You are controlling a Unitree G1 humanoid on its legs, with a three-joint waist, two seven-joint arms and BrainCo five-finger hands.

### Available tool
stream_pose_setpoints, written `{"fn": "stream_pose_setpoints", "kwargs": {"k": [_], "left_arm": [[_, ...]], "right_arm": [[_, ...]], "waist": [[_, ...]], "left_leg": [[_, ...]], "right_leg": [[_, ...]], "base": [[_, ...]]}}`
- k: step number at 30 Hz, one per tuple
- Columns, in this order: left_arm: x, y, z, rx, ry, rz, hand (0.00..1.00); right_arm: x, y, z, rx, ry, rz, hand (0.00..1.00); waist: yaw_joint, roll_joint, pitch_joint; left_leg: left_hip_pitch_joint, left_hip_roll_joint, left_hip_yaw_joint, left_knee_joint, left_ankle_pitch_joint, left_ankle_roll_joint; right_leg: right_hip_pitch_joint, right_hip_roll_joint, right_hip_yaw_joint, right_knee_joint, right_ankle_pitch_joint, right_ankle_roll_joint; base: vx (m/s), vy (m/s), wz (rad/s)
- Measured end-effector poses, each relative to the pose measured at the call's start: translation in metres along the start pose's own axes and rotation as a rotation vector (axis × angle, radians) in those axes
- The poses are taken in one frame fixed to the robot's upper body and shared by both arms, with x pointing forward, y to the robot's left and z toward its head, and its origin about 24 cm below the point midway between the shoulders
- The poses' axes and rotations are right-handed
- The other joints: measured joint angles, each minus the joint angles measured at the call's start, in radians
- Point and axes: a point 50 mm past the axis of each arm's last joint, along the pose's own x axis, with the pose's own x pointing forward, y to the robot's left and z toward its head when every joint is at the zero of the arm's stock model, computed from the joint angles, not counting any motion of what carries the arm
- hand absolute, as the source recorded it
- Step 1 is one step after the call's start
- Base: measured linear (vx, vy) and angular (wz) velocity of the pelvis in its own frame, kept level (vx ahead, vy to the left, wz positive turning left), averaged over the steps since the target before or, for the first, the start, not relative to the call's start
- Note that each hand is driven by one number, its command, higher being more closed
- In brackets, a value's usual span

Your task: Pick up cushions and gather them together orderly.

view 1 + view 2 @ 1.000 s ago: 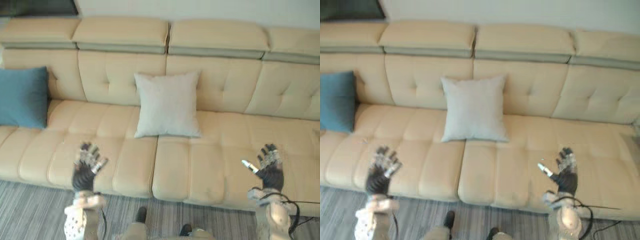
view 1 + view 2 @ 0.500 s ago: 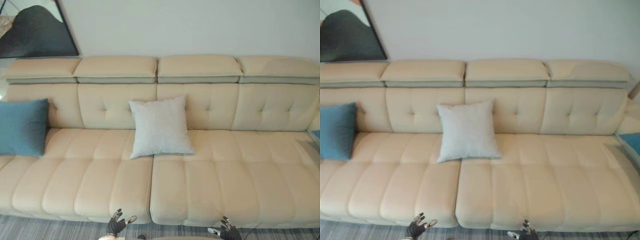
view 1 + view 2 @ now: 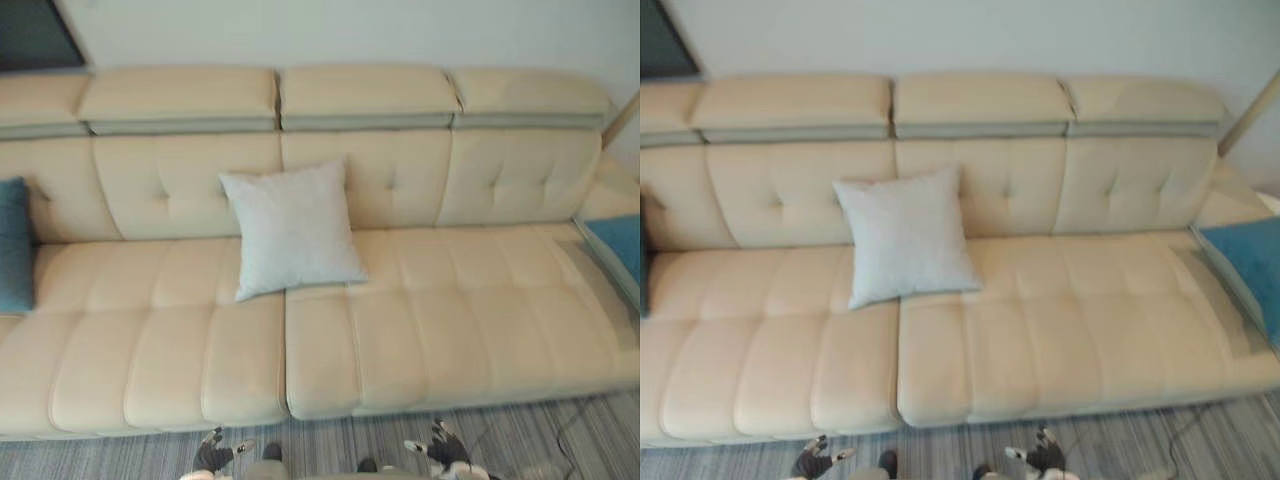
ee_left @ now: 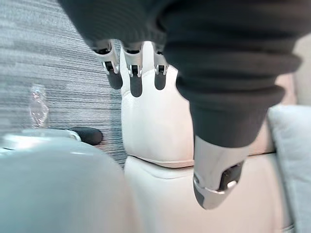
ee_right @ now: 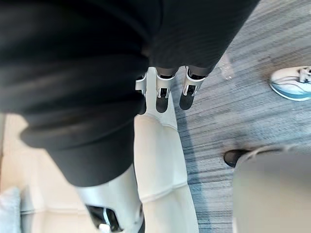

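We see three cushions on the beige sofa (image 3: 430, 320), all well apart: a pale grey cushion (image 3: 292, 228) propped against the backrest astride the middle seam, a blue cushion (image 3: 14, 245) at the left end, and a second blue cushion (image 3: 1247, 262) at the right end. Our left hand (image 3: 213, 455) and right hand (image 3: 441, 448) hang low over the striped floor (image 3: 120, 455), nearer than the seat's front edge, fingers straight and spread, holding nothing. The grey cushion is square, slightly turned, and lies far beyond and between the hands; we judge the left hand nearer, its reach running forward and slightly right.
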Motion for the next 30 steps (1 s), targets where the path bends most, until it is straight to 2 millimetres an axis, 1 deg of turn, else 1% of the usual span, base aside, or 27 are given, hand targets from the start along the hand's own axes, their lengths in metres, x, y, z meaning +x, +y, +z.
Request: {"fn": "stream_pose_setpoints", "kwargs": {"k": [2,3,4,5,6,7,8,9,10,11,12,13,14,15,16,17,18,19,20,22,23,24,25,26,27,28,30], "left_arm": [[0.006,-0.005,0.015,0.001,-0.030,-0.004,0.00],[0.006,-0.006,0.016,-0.004,-0.035,0.000,0.00],[0.006,-0.004,0.019,-0.001,-0.049,0.004,0.00],[0.006,-0.003,0.020,0.000,-0.053,0.007,0.00],[0.006,-0.002,0.021,-0.004,-0.059,0.012,0.00],[0.006,-0.003,0.024,-0.013,-0.069,0.013,0.00],[0.007,-0.011,0.024,-0.027,-0.065,-0.005,0.00],[0.005,-0.017,0.020,-0.046,-0.054,-0.015,0.00],[0.007,-0.017,0.026,-0.064,-0.074,-0.014,0.00],[0.009,-0.016,0.034,-0.083,-0.093,-0.005,0.00],[0.010,-0.017,0.037,-0.097,-0.099,-0.001,0.00],[0.010,-0.018,0.039,-0.112,-0.103,-0.001,0.00],[0.011,-0.020,0.042,-0.118,-0.113,-0.006,0.00],[0.010,-0.026,0.041,-0.119,-0.109,-0.021,0.00],[0.011,-0.031,0.042,-0.115,-0.105,-0.038,0.00],[0.011,-0.028,0.043,-0.096,-0.109,-0.035,0.00],[0.012,-0.027,0.043,-0.100,-0.110,-0.036,0.00],[0.012,-0.025,0.044,-0.100,-0.111,-0.032,0.00],[0.012,-0.022,0.043,-0.114,-0.108,-0.021,0.00],[0.010,-0.022,0.036,-0.130,-0.085,-0.014,0.00],[0.009,-0.020,0.030,-0.134,-0.067,-0.008,0.00],[0.009,-0.020,0.025,-0.134,-0.046,-0.007,0.00],[0.008,-0.024,0.022,-0.139,-0.032,-0.014,0.00],[0.008,-0.026,0.019,-0.144,-0.021,-0.017,0.00],[0.008,-0.024,0.018,-0.143,-0.017,-0.013,0.00],[0.007,-0.019,0.015,-0.134,-0.008,-0.003,0.00],[0.006,-0.020,0.011,-0.121,0.007,-0.008,0.00]], "right_arm": [[0.003,0.008,0.011,-0.022,-0.033,0.024,0.00],[0.003,0.010,0.015,-0.025,-0.047,0.030,0.00],[0.003,0.013,0.015,-0.018,-0.053,0.035,0.00],[0.001,0.014,0.010,-0.017,-0.036,0.035,0.00],[0.000,0.015,0.006,-0.019,-0.025,0.039,0.00],[0.001,0.016,0.010,-0.028,-0.038,0.044,0.00],[0.005,0.016,0.023,-0.052,-0.080,0.047,0.00],[0.007,0.015,0.029,-0.057,-0.097,0.045,0.00],[0.010,0.019,0.038,-0.063,-0.114,0.051,0.00],[0.014,0.024,0.046,-0.089,-0.126,0.065,0.00],[0.016,0.026,0.056,-0.095,-0.150,0.068,0.00],[0.018,0.028,0.067,-0.094,-0.188,0.069,0.00],[0.019,0.027,0.077,-0.103,-0.223,0.059,0.00],[0.018,0.016,0.074,-0.116,-0.222,0.032,0.00],[0.019,0.012,0.074,-0.113,-0.217,0.016,0.00],[0.019,0.009,0.074,-0.105,-0.216,0.001,0.00],[0.018,0.005,0.071,-0.084,-0.206,-0.016,0.00],[0.017,0.002,0.067,-0.076,-0.195,-0.024,0.00],[0.016,-0.007,0.060,-0.061,-0.172,-0.052,0.00],[0.016,-0.014,0.055,-0.058,-0.154,-0.071,0.00],[0.016,-0.017,0.051,-0.058,-0.135,-0.079,0.00],[0.015,-0.021,0.047,-0.045,-0.124,-0.090,0.00],[0.013,-0.025,0.042,-0.033,-0.108,-0.101,0.00],[0.011,-0.031,0.032,-0.022,-0.076,-0.118,0.00],[0.009,-0.030,0.025,-0.006,-0.051,-0.117,0.00],[0.005,-0.025,0.007,0.020,0.006,-0.110,0.00],[-0.002,-0.027,-0.012,0.040,0.061,-0.121,0.00]], "waist": [[0.021,0.013,0.013],[0.022,0.014,0.021],[0.020,0.002,0.025],[0.021,-0.011,0.018],[0.028,-0.031,0.008],[0.046,-0.027,0.000],[0.077,0.010,-0.016],[0.091,0.029,-0.027],[0.088,0.011,-0.011],[0.107,-0.005,0.000],[0.121,-0.001,0.015],[0.122,0.016,0.036],[0.117,0.033,0.063],[0.114,0.077,0.064],[0.110,0.094,0.078],[0.106,0.090,0.083],[0.097,0.077,0.085],[0.092,0.066,0.085],[0.087,0.061,0.083],[0.085,0.060,0.082],[0.075,0.062,0.080],[0.065,0.075,0.067],[0.060,0.086,0.058],[0.051,0.089,0.051],[0.047,0.080,0.047],[0.043,0.051,0.019],[0.017,0.043,-0.008]], "left_leg": [[-0.055,0.030,0.030,0.052,-0.006,0.027],[-0.053,0.033,0.042,0.056,-0.009,0.032],[-0.042,0.008,0.043,0.057,-0.010,0.033],[-0.036,-0.004,0.044,0.063,-0.012,0.038],[-0.039,-0.016,0.052,0.081,-0.016,0.040],[-0.057,-0.017,0.075,0.107,-0.016,0.040],[-0.105,0.008,0.091,0.106,0.001,0.066],[-0.104,0.036,0.110,0.065,0.007,0.067],[-0.108,0.019,0.133,0.061,0.020,0.054],[-0.127,0.021,0.167,0.091,0.020,0.055],[-0.139,0.032,0.183,0.122,0.019,0.054],[-0.172,0.055,0.184,0.202,0.016,0.053],[-0.213,0.052,0.152,0.259,-0.021,0.009],[-0.210,0.074,0.113,0.236,-0.006,0.024],[-0.208,0.090,0.109,0.251,0.002,0.022],[-0.201,0.084,0.088,0.211,0.043,0.007],[-0.211,0.061,0.048,0.184,0.096,-0.030],[-0.214,0.049,0.023,0.176,0.103,-0.037],[-0.215,0.021,-0.068,0.225,0.071,-0.038],[-0.183,-0.003,-0.144,0.330,-0.025,-0.040],[-0.139,-0.008,-0.183,0.374,-0.081,-0.051],[-0.101,-0.013,-0.227,0.376,-0.124,-0.062],[-0.078,-0.018,-0.249,0.344,-0.145,-0.059],[-0.035,-0.020,-0.257,0.264,-0.163,-0.037],[-0.017,-0.030,-0.249,0.217,-0.155,-0.016],[-0.007,-0.054,-0.229,0.160,-0.119,0.001],[-0.011,-0.092,-0.235,0.147,-0.098,0.020]], "right_leg": [[-0.069,0.011,-0.003,0.049,0.050,0.047],[-0.086,-0.002,-0.021,0.160,-0.003,0.036],[-0.104,-0.034,-0.051,0.394,-0.084,0.048],[-0.093,-0.050,-0.063,0.482,-0.101,0.053],[-0.072,-0.053,-0.075,0.481,-0.099,0.046],[-0.065,-0.049,-0.082,0.423,-0.097,0.053],[-0.019,0.011,-0.076,0.229,-0.062,0.055],[-0.002,0.021,-0.086,0.234,-0.091,0.033],[0.017,-0.024,-0.128,0.276,-0.123,0.002],[0.068,-0.019,-0.138,0.140,-0.128,0.003],[0.101,0.000,-0.140,0.048,-0.114,-0.006],[0.155,0.016,-0.140,-0.043,-0.085,-0.021],[0.210,0.040,-0.127,-0.119,-0.070,-0.028],[0.222,0.072,-0.123,-0.129,-0.071,-0.031],[0.231,0.082,-0.118,-0.123,-0.075,-0.038],[0.198,0.080,-0.121,-0.085,-0.076,-0.039],[0.163,0.069,-0.126,-0.056,-0.077,-0.041],[0.155,0.058,-0.129,-0.052,-0.080,-0.047],[0.134,0.041,-0.123,-0.027,-0.091,-0.066],[0.094,0.023,-0.080,0.019,-0.087,-0.069],[0.084,0.019,-0.050,0.030,-0.078,-0.061],[0.074,0.019,-0.033,0.032,-0.067,-0.049],[0.068,0.019,-0.019,0.028,-0.057,-0.036],[0.069,0.021,0.000,0.002,-0.036,-0.016],[0.074,0.014,0.006,-0.020,-0.021,-0.006],[0.073,-0.015,0.018,-0.053,0.006,0.008],[0.074,-0.049,0.015,-0.072,0.028,0.025]], "base": [[-0.09,0.088,-0.46],[-0.07,0.058,-0.12],[-0.05,0.034,0.15],[-0.04,0.023,0.16],[-0.04,0.012,-0.13],[-0.09,0.064,-0.64],[-0.15,0.033,-0.86],[-0.12,0.004,-0.82],[-0.07,-0.066,-0.76],[-0.05,-0.069,-0.82],[-0.12,-0.122,-0.88],[-0.18,-0.131,-0.65],[-0.23,-0.110,-0.51],[-0.19,-0.034,-0.26],[-0.19,-0.028,-0.09],[-0.21,-0.028,0.16],[-0.28,-0.056,0.16],[-0.23,-0.044,0.08],[-0.19,-0.007,-0.21],[-0.16,0.120,-0.60],[-0.15,0.181,-0.67],[-0.14,0.215,-0.56],[-0.13,0.239,-0.47],[-0.13,0.239,-0.37],[-0.13,0.216,-0.33],[-0.11,0.192,-0.08],[-0.10,0.179,0.10]]}}
